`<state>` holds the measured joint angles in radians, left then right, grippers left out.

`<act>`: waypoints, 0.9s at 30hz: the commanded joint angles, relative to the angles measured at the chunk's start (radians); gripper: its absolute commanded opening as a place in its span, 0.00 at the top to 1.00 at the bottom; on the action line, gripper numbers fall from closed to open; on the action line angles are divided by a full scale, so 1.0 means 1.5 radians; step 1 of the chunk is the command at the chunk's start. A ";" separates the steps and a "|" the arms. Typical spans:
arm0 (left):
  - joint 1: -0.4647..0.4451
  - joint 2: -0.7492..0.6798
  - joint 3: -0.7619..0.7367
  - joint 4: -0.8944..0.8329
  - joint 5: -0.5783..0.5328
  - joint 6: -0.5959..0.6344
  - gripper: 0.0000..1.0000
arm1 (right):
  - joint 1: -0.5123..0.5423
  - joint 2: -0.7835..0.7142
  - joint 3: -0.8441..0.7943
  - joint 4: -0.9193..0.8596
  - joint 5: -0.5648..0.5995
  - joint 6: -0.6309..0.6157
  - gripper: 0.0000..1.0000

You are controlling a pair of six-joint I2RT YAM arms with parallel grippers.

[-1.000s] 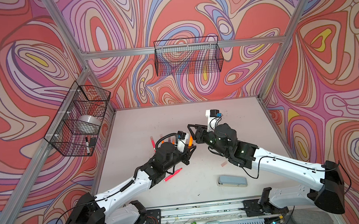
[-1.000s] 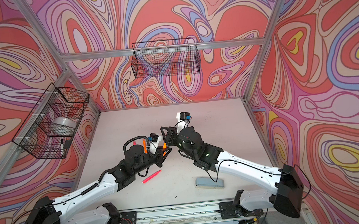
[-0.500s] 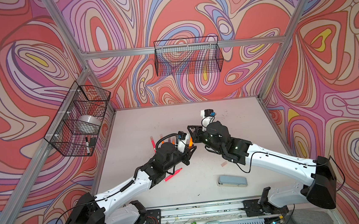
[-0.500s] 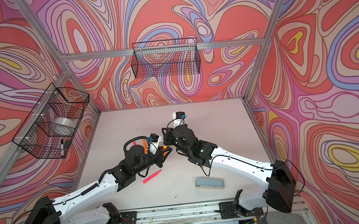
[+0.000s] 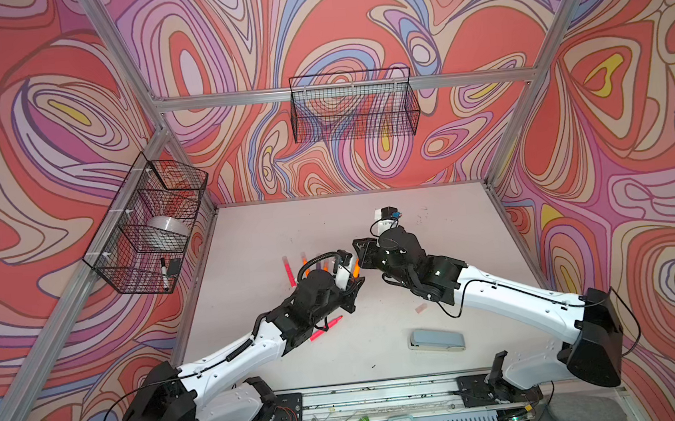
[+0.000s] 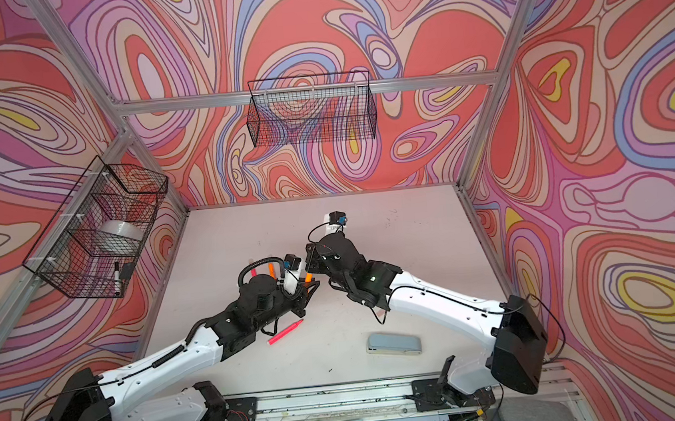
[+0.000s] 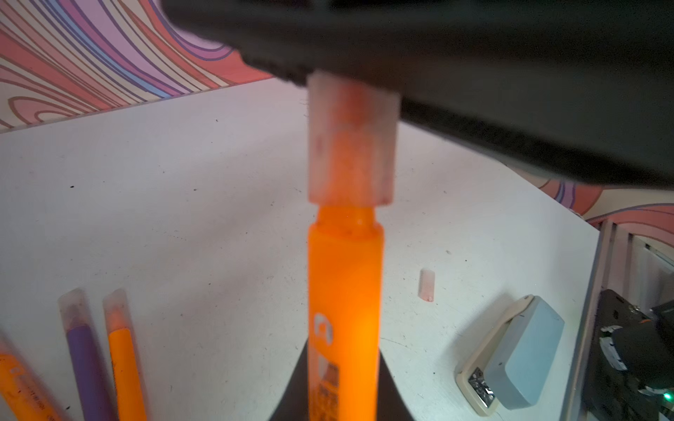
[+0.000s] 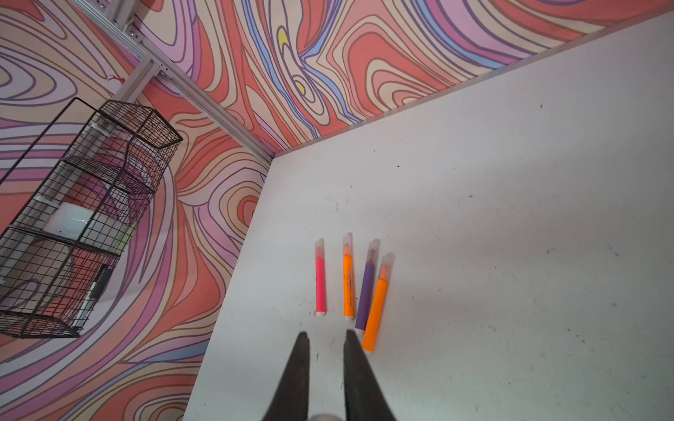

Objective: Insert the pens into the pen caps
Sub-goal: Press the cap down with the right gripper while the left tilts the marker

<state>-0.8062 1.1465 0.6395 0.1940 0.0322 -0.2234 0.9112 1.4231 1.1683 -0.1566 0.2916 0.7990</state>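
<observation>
Pale table [image 5: 266, 226] fills the lower centre of both top views, L arm coming in from lower left, R arm from lower right, tips meeting near frame centre. There the left gripper [image 5: 354, 283] has its jaws clamped on the orange pen [image 7: 344, 310], tip end aimed at the right gripper [image 8: 324, 337], whose jaws are drawn to a narrow slit w/ a pen cap held btwn the tips. Grey-blue stapler [image 5: 437, 340] lies lower right of centre. Loose pink pen [image 6: 286, 332], uncapped, lies by the L forearm, lower centre. Left of centre, partly behind the L arm, four capped pens lie side by side: capped pink pen [image 8: 320, 284], capped orange pen [image 8: 348, 288], purple pen [image 8: 366, 291], second capped orange pen [image 8: 377, 310]. Pen cap [image 7: 350, 145] sits over the held pen's tip, a band of orange neck bare btwn cap rim and barrel; its far end is against a black finger of the right gripper. Spare cap [image 5: 420, 308] lies alone on the table by the R forearm, right of centre
</observation>
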 commanded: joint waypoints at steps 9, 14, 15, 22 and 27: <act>0.045 -0.035 0.150 -0.103 0.088 -0.019 1.00 | 0.023 -0.044 -0.054 0.052 -0.085 -0.058 1.00; 0.112 -0.037 0.161 -0.072 0.267 -0.091 1.00 | 0.023 -0.083 -0.092 0.107 -0.139 -0.089 1.00; 0.116 -0.040 0.164 -0.072 0.291 -0.093 1.00 | 0.023 -0.089 -0.097 0.114 -0.147 -0.093 1.00; 0.128 -0.052 0.194 -0.113 0.342 -0.078 1.00 | 0.023 -0.125 -0.130 0.182 -0.213 -0.119 1.00; 0.132 -0.061 0.211 -0.155 0.259 -0.036 1.00 | 0.029 -0.105 -0.089 0.104 -0.175 -0.070 1.00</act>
<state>-0.6472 1.0748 0.8871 -0.1020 0.5800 -0.2771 0.9092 1.2354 1.0252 0.1856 0.1345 0.6636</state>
